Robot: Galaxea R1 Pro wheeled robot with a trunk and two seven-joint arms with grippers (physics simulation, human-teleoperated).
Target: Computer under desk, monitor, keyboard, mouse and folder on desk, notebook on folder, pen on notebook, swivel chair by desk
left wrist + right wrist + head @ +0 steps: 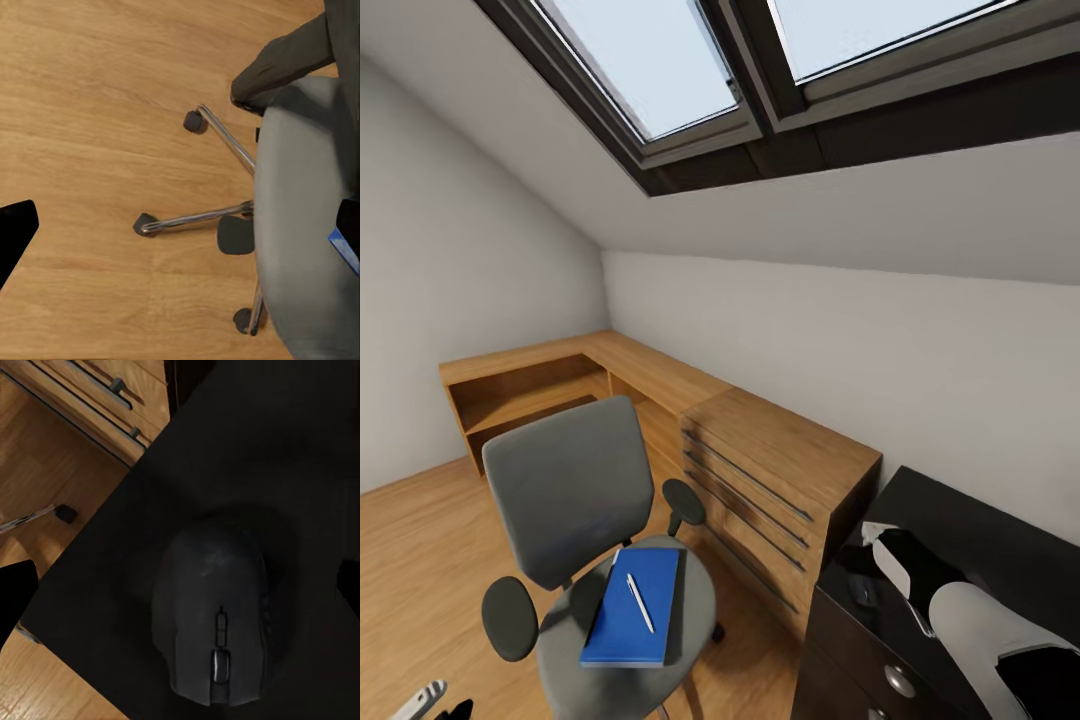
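The black desk (1000,540) runs along the wall at the robot's right, butting against a light wooden chest (780,480) with bar handles. The swivel chair (590,520) stands on the wooden floor (97,112) near the chest, close to the desk corner but not yet tucked beside it. On its seat lies the blue folder (632,606), and the white pen (641,602) rests on the folder — so folder and pen have yet to reach the desk.

The mouse (214,615) already sits on the desk, near its corner, directly below the right gripper (180,592). That gripper's fingers are spread wide to either side of the mouse, apart from it and holding nothing. I judge the mouse step to be either just finishing or about to begin; which one cannot be told from here.

The left gripper (180,232) hangs low beside the chair over its chrome base, jaws wide and empty, a blue folder corner just at one fingertip.

The desk is cut off by the picture edge and partly covered by the right arm — whether the mouse lies next to a keyboard cannot be judged.
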